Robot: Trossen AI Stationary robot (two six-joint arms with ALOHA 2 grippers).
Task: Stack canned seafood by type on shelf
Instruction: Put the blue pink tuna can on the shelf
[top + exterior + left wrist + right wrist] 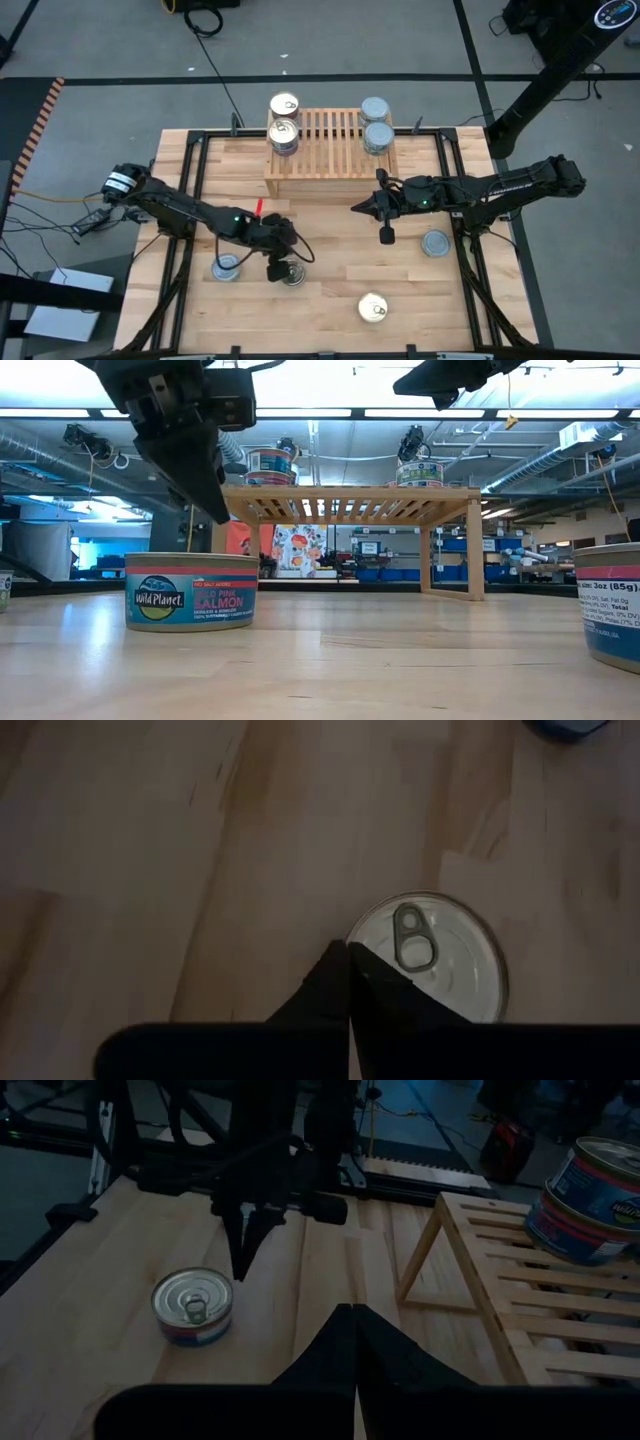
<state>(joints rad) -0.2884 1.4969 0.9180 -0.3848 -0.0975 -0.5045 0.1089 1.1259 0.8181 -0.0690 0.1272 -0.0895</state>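
Observation:
A silver-topped tin [430,955] with a pull ring and a pink salmon label [190,592] stands on the table's near left part. My left gripper [348,948] hangs shut just above its far rim, slanting down, clear of it [222,515]. On the shelf [330,150], gold-topped tins [284,133] are stacked at the left end and silver-topped tins [378,135] at the right end. My right gripper [355,208] waits shut in the air in front of the shelf, holding nothing.
Another tin [227,267] stands on the table left of my left gripper. A silver-topped tin [435,243] stands at the right and a gold-topped one [373,308] near the front edge. Bare plank lies between them and the shelf.

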